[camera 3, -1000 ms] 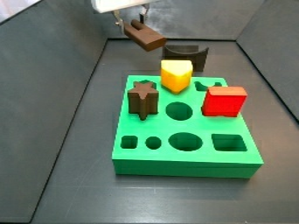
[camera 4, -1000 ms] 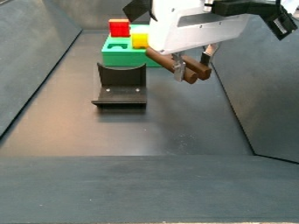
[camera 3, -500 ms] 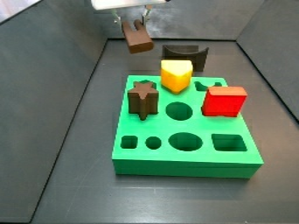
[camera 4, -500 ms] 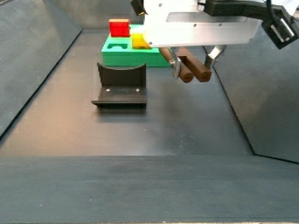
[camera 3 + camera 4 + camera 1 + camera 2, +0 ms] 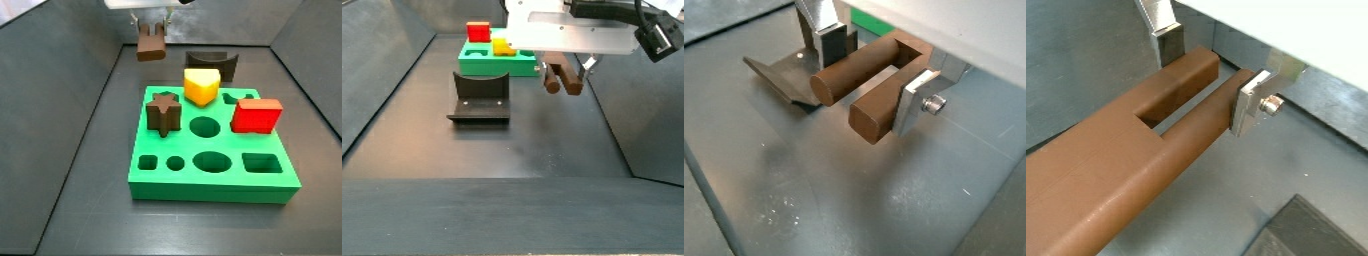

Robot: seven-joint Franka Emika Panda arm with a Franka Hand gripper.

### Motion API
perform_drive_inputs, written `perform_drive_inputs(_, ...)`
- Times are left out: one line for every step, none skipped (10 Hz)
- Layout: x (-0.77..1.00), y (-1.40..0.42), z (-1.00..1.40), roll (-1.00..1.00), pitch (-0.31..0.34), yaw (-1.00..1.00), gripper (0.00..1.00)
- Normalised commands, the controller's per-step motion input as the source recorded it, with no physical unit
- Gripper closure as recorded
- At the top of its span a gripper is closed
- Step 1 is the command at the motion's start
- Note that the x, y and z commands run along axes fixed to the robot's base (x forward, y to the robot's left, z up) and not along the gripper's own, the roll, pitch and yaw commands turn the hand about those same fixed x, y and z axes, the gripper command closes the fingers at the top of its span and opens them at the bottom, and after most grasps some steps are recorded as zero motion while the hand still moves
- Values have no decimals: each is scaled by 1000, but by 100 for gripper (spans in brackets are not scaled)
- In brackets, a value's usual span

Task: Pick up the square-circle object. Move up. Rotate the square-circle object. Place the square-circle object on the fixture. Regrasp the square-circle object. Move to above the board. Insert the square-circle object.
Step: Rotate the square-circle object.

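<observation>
Pickup looks done: I see the gripper (image 5: 871, 72) clamped on the square-circle object (image 5: 151, 44), airborne at the fixture's (image 5: 210, 64) nine o'clock; placing, regrasp, insertion remain.

Sq-circle object (image 5: 151, 43): reddish-brown two-pronged block, clamped betw. gripper (image 5: 871, 76) fingers, airborne above floor, long axis near horizontal.
Fixture (image 5: 477, 96): dark notched block on floor, nothing on it, near board.
Board (image 5: 214, 150): green slab w/ cut-outs, flat on floor.
</observation>
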Motion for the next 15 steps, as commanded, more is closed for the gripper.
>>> perform_drive_inputs(6, 0, -1000, 0, -7, 41, 100)
perform_drive_inputs(18, -2, -1000, -13, -20, 46, 100)
perform_drive_inputs(27, -3, -1000, -31, -27, 43, 100)
perform_drive_inputs(40, 1, -1000, -55, -32, 35, 100)
perform_drive_inputs(46, 1, -964, -68, -32, 30, 100)
perform_drive_inputs(51, 4, -792, -92, -33, 22, 100)
perform_drive_inputs(48, 8, -672, -106, -38, 19, 100)
perform_drive_inputs(43, 8, -523, -123, -53, 18, 100)
perform_drive_inputs(38, 8, -455, -131, -58, 18, 100)
perform_drive_inputs(35, 10, -319, -146, -68, 16, 100)
perform_drive_inputs(36, 14, -219, -157, -72, 14, 100)
perform_drive_inputs(0, 0, 0, 0, 0, 0, 0)
perform_drive_inputs(0, 0, 1000, 0, 0, 0, 0)
perform_drive_inputs(-7, 0, 1000, 0, 13, -1, 0)
perform_drive_inputs(-15, 3, 1000, 11, 45, -10, 0)
